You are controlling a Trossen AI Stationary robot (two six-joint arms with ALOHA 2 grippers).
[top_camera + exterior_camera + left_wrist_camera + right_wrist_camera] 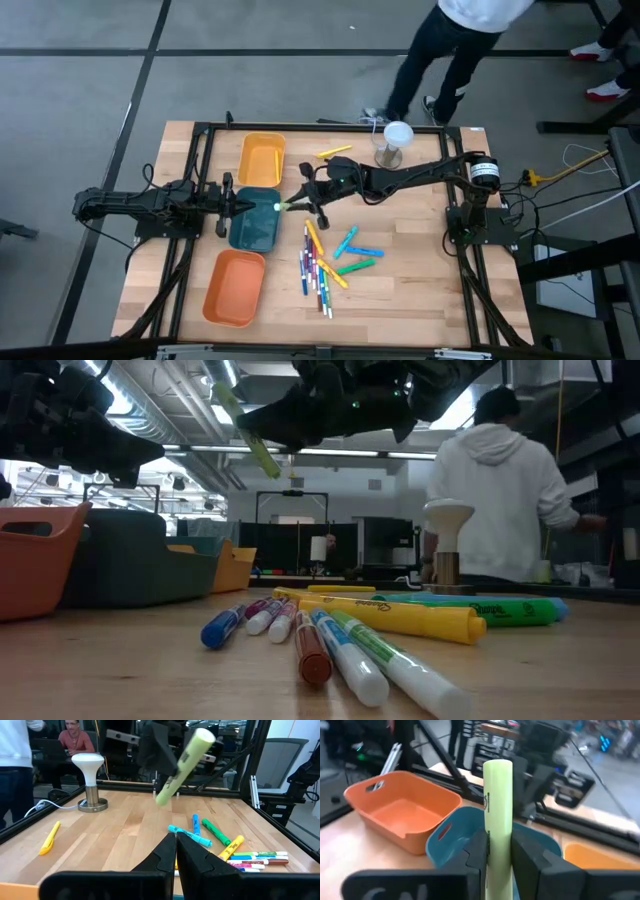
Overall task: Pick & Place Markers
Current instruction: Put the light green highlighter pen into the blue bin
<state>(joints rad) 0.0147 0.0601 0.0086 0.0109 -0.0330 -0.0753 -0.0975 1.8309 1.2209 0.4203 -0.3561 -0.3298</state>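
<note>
1. Where the right gripper [300,202] hangs above the table, we see its two fingers pinched on a pale green marker [288,204], whose long axis runs out past the fingertips toward the teal tray [255,232], its free end over that tray's right rim.
2. In the right wrist view the pale green marker [498,820] stands straight between the fingers, its blunt end aimed at the teal tray [447,837]; in the low view the same marker [245,430] slants downward in the air, clear of the table.
3. We find the left gripper [232,204] at the teal tray's left rim with its fingers pressed together, holding nothing.
4. The loose markers [322,265] lie in a bundle right of the trays, most with their long axes running near to far across the table, while a few green and light blue ones [355,248] lie crosswise beside them.
5. A lone yellow marker [334,152] lies near the far edge, beside a white-topped stand [396,140].
6. We cannot read the caps on the bundle from above.
7. The yellow tray [262,160] holds a yellow marker; the teal tray and the orange tray [235,288] look empty from above.
8. A person [450,50] stands beyond the table, cut off by the picture's edge.
</note>
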